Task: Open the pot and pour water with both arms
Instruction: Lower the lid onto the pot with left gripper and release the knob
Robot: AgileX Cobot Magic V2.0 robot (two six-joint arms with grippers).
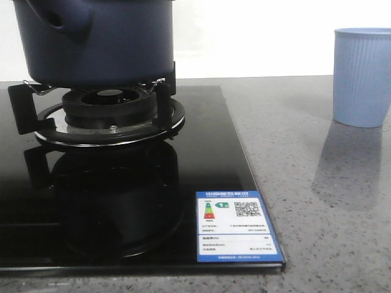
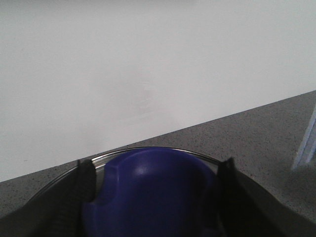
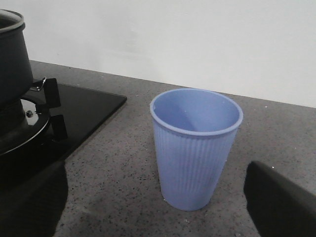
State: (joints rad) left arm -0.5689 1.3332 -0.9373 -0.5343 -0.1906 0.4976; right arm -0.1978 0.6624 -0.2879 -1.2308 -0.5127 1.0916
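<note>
Label (image 1: 238,227): near corner of the black hob (image 1: 208,140). 
Pot (image 1: 98,39): on the burner stand (image 1: 110,119), back left; knob faces left. 
Cup (image 1: 361,76): light blue, ribbed, upright on the counter (image 1: 324,201), far right, well apart from pot. 
Left gripper (image 2: 150,197): fingers (image 2: 81,190) flank a blue knob on a glass lid (image 2: 148,150); grip cannot be told. 
Right gripper (image 3: 158,207): spread wide, empty, cup just ahead.

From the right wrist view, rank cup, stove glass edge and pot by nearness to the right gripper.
1. Cup, on the counter just ahead of the right gripper.
2. Stove glass, off toward the pot's side.
3. Pot, on the burner, farthest.
</note>
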